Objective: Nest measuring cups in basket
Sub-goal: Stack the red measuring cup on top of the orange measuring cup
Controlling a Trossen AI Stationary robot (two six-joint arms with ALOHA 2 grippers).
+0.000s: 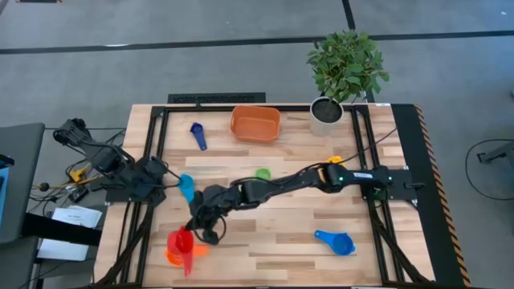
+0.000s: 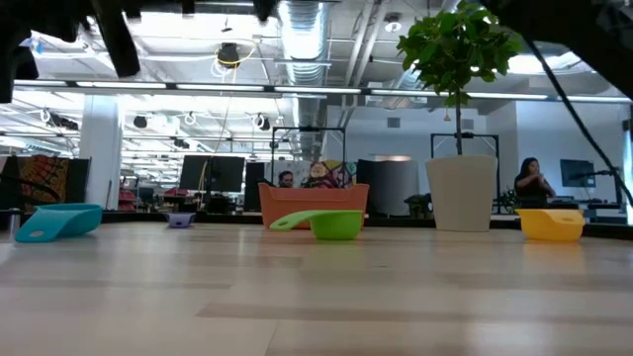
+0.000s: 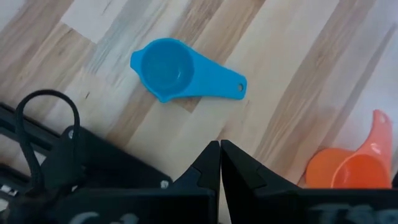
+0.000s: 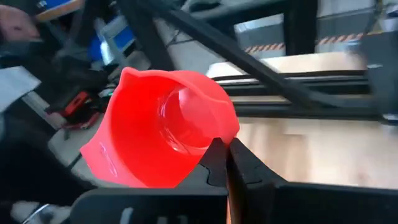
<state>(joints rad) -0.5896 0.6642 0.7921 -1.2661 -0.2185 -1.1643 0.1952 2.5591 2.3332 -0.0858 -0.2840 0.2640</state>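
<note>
My right arm reaches across the table to its near left, where my right gripper (image 1: pixel 201 233) (image 4: pixel 227 158) is shut on the red cup (image 1: pixel 181 240) (image 4: pixel 158 134). The orange cup (image 1: pixel 171 258) (image 3: pixel 348 174) lies partly under the red one. My left gripper (image 1: pixel 166 180) (image 3: pixel 219 152) is shut and empty, beside the light blue cup (image 1: pixel 186 187) (image 3: pixel 168 68). On the table sit the navy cup (image 1: pixel 197 135), green cup (image 1: pixel 263 173), yellow cup (image 1: pixel 336 160) and blue cup (image 1: pixel 337 242). The orange basket (image 1: pixel 255 123) sits at the far middle. My right gripper pinches the red cup between its two fingers at the rim side nearest the wrist (image 4: pixel 216 138); the fingers hide the exact spot. The cup is tipped, its mouth turned back toward the wrist. It hangs over the orange cup; whether the two touch, I cannot tell.
A white pot (image 1: pixel 326 113) with a green plant stands to the right of the basket at the far edge. Black frame rails (image 1: pixel 152 152) run along the table's left and right sides. Bare wood lies between the green cup and the blue cup.
</note>
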